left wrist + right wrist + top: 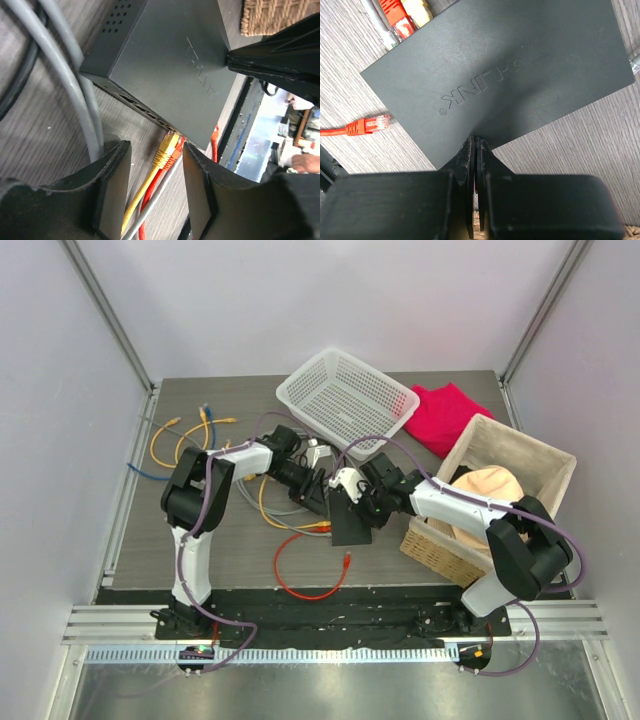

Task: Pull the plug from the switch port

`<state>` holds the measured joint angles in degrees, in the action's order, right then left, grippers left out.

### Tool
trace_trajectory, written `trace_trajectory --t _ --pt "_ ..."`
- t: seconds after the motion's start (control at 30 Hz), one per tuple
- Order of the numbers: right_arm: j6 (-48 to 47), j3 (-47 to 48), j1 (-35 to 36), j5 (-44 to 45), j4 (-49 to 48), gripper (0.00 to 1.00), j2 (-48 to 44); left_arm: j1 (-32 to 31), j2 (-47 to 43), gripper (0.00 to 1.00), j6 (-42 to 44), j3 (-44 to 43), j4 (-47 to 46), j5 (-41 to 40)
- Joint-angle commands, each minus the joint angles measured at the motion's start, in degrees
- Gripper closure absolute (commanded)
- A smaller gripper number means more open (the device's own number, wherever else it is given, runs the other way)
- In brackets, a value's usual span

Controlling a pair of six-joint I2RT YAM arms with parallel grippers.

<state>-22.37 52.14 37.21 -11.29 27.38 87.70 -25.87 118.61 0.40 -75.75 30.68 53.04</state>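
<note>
Left wrist view, closest in: the left gripper (155, 150) has its 2 fingers parted, straddling the yellow plug (167, 150), with daylight showing on the plug's 9 o'clock side. That plug is seated in the switch (170, 65), with a red plug (180, 142) tucked at its 3 o'clock. On the right wrist, the right gripper (475, 147) is pinched closed, tips pressing the switch's top. From above, the switch lies mid-table, white basket (345, 400) at its 12 o'clock, wicker crate (432, 543) at 3 o'clock.

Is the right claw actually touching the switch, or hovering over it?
Touching. Left wrist view: the right claw, shut, rests its tip on the switch top, with no gap.
</note>
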Motion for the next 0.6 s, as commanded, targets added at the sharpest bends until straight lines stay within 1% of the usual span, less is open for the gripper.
trace_trajectory --t 0.0,0.27,0.57 --pt "-1.3 -1.8 -0.7 2.2 3.0 0.99 0.4 -0.8 1.2 0.51 0.6 -0.7 0.2 2.6" --pt "-1.4 -1.4 -0.7 2.3 2.8 0.99 1.0 -2.3 3.1 0.57 2.1 -0.9 1.4 3.0" --pt "-1.5 -2.0 -0.7 2.3 2.3 0.99 0.8 -2.4 5.3 0.61 5.4 -2.7 4.4 3.0"
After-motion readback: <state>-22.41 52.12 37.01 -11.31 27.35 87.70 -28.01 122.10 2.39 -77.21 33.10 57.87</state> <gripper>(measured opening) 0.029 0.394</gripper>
